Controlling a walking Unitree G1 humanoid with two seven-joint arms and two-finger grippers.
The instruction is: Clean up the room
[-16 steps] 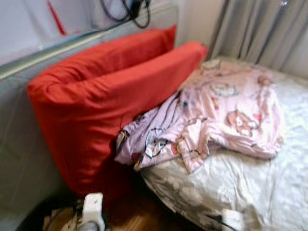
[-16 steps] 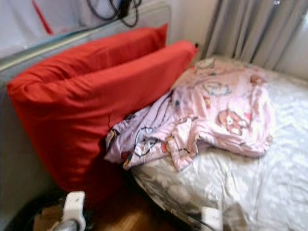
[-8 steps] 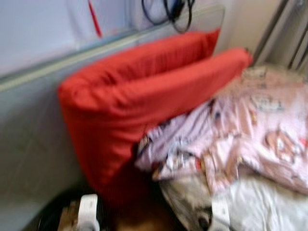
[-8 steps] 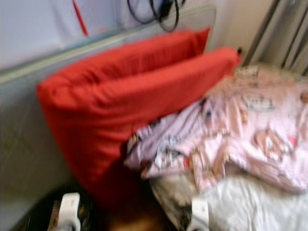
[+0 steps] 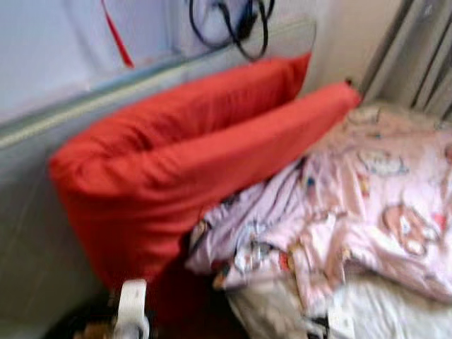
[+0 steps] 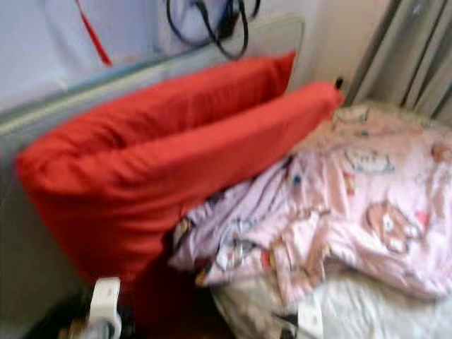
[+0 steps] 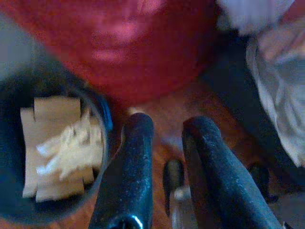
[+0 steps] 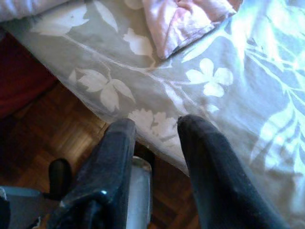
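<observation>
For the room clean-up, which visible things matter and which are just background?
Matter: pink patterned garment, crumpled on the bed; one folded red cushion leaning at the headboard; bin with paper scraps on the floor.
Background: grey curtain, black cables, leaf-print bedsheet.

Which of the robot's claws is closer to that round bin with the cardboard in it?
The left. The left gripper hangs right beside the bin, above the wooden floor. The right gripper is over at the edge of the leaf-patterned bedsheet, near the pink pyjamas.

Right pincer (image 8: 155,125) slightly parted, over grey leaf-print sheet (image 8: 228,109), pink blanket edge (image 8: 183,21), wooden floor (image 8: 52,133)
</observation>
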